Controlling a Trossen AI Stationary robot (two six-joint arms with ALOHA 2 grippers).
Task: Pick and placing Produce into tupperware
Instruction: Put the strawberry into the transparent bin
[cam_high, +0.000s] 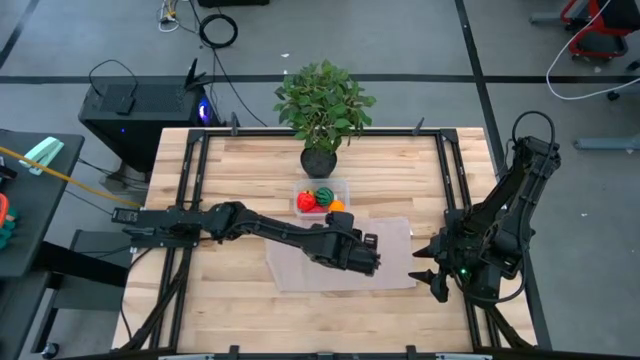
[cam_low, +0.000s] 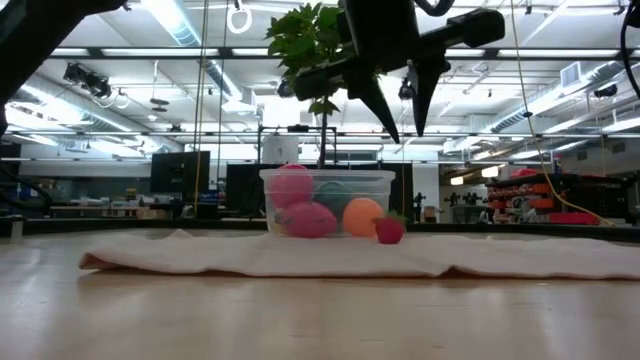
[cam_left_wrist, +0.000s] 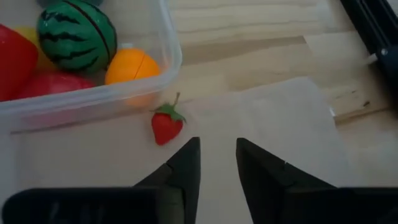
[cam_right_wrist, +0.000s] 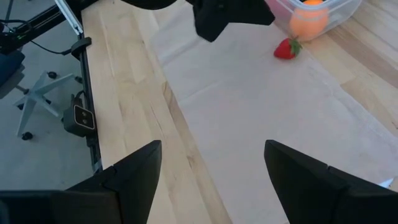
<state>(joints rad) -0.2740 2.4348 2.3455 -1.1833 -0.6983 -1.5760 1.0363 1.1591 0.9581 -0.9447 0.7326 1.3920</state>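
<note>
The left pincer (cam_high: 372, 255) hangs over the pale mat (cam_high: 395, 240) near the middle of the table (cam_high: 230, 170), its fingers (cam_left_wrist: 186, 165) narrowly apart and empty. A toy strawberry (cam_left_wrist: 166, 123) lies on the mat just outside the clear container (cam_high: 322, 187), at its 5 o'clock corner. Inside sit a watermelon (cam_left_wrist: 76, 36), an orange (cam_left_wrist: 130, 64) and red pieces (cam_left_wrist: 12, 59). The right pincer (cam_high: 428, 268) waits at 3 o'clock, fingers wide apart, holding nothing.

A clear rectangular tupperware (cam_left_wrist: 168, 59) is sitting upright at the mat's edge, holding a striped green watermelon (cam_left_wrist: 76, 36), an orange fruit (cam_left_wrist: 132, 65) and red pieces (cam_left_wrist: 15, 59). A small red strawberry (cam_left_wrist: 166, 124) is lying just outside its wall, on the mat.
</note>
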